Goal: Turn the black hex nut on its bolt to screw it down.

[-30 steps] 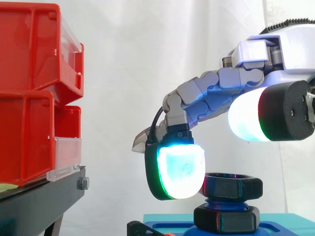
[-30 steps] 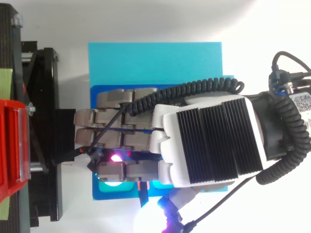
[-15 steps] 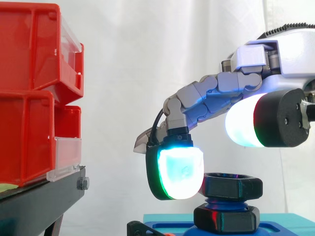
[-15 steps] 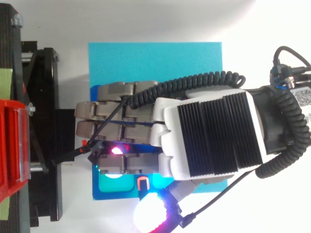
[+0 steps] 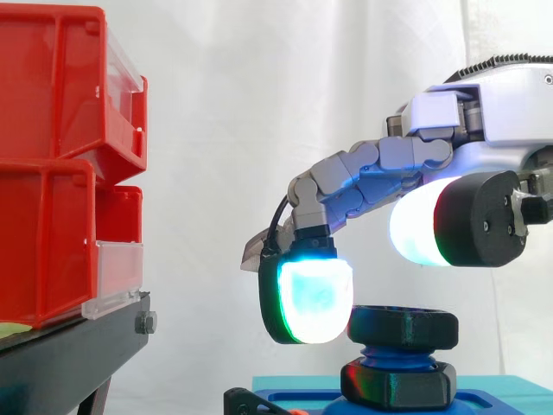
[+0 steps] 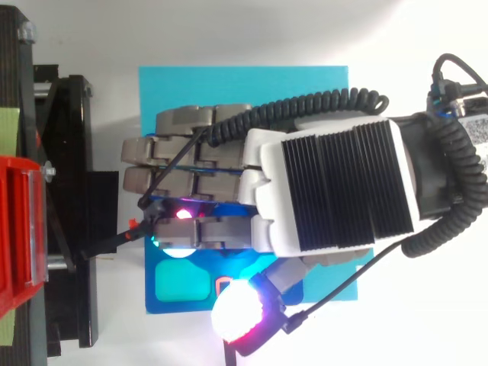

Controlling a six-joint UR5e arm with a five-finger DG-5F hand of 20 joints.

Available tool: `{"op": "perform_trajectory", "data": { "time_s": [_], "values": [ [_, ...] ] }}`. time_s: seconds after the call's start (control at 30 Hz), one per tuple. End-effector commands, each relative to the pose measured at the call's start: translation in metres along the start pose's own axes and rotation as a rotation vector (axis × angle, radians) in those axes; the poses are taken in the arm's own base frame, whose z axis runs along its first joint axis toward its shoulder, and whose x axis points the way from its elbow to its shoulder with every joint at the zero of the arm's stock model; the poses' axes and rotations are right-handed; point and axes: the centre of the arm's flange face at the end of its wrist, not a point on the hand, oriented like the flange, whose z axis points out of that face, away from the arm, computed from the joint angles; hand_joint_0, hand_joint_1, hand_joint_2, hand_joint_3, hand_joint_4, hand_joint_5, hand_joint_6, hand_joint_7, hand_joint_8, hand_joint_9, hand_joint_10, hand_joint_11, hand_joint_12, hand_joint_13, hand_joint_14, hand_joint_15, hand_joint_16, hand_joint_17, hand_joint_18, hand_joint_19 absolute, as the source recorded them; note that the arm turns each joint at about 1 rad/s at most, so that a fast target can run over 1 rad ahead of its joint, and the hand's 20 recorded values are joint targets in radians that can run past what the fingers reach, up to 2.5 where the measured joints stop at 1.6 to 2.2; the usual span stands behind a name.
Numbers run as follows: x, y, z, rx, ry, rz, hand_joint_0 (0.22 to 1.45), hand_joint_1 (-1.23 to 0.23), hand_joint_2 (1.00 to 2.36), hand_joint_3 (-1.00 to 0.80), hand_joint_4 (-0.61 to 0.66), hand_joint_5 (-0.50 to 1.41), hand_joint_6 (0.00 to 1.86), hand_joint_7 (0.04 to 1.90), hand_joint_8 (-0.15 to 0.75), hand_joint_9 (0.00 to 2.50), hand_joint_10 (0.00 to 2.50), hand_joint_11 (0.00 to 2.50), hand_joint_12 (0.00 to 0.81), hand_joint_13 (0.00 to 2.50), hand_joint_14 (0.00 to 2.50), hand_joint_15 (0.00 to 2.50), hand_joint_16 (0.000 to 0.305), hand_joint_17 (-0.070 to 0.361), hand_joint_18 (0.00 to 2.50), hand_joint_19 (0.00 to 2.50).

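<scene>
Since the frame one second earlier, the thumb pad (image 5: 416, 233) had dropped and shifted toward 9 o'clock.

Side view: I saw the black hex nut (image 5: 402, 328) sitting high on the blue bolt (image 5: 393, 356), above a lower black hex piece (image 5: 397, 383). A cyan fingertip (image 5: 311, 298) stood at the nut's 9 o'clock, at its edge; I could not confirm contact. The thumb pad hung at the nut's 12 o'clock, clear of it. The hand (image 5: 501, 104) had its fingers curled and gripped nothing.

Top view: the hand had moved toward 12 o'clock. It lay over the blue plate (image 6: 183, 286) on the teal sheet (image 6: 229, 88), with its thumb pad at 6 o'clock.
</scene>
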Motion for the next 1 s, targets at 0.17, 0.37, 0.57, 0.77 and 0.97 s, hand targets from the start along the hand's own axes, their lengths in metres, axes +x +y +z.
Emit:
{"op": "perform_trajectory", "data": {
  "time_s": [0.17, 0.37, 0.57, 0.77, 0.97],
  "values": [
    [-0.001, -0.014, -0.005, -0.009, 0.001, -0.010, 0.48, -0.16, 1.00, -0.50, 0.21, -0.02, 0.50, 1.32, 0.271, 0.49, 0.00, 0.00, 0.349, 0.34, 0.00, 0.00, 0.057, 0.127, 0.26, 0.45],
    [0.000, -0.025, -0.010, -0.008, 0.004, -0.008, 0.48, -0.15, 1.00, -0.50, 0.22, -0.02, 0.50, 1.32, 0.271, 0.49, 0.00, 0.00, 0.349, 0.34, 0.00, 0.00, 0.057, 0.127, 0.26, 0.45],
    [-0.002, -0.032, -0.012, -0.015, -0.002, -0.010, 0.48, -0.15, 1.00, -0.50, 0.22, -0.02, 0.50, 1.32, 0.271, 0.49, 0.00, 0.00, 0.349, 0.34, 0.00, 0.00, 0.057, 0.127, 0.26, 0.45],
    [0.010, -0.047, -0.012, -0.026, -0.013, -0.009, 0.48, -0.15, 1.00, -0.50, 0.22, -0.02, 0.50, 1.32, 0.274, 0.49, 0.00, 0.00, 0.350, 0.34, 0.00, 0.00, 0.057, 0.127, 0.27, 0.45],
    [0.002, -0.046, -0.008, -0.040, -0.033, -0.013, 0.48, -0.15, 1.00, -0.50, 0.23, -0.02, 0.50, 1.32, 0.273, 0.49, 0.00, 0.00, 0.350, 0.34, 0.00, 0.00, 0.056, 0.127, 0.27, 0.45]
  ]
}}
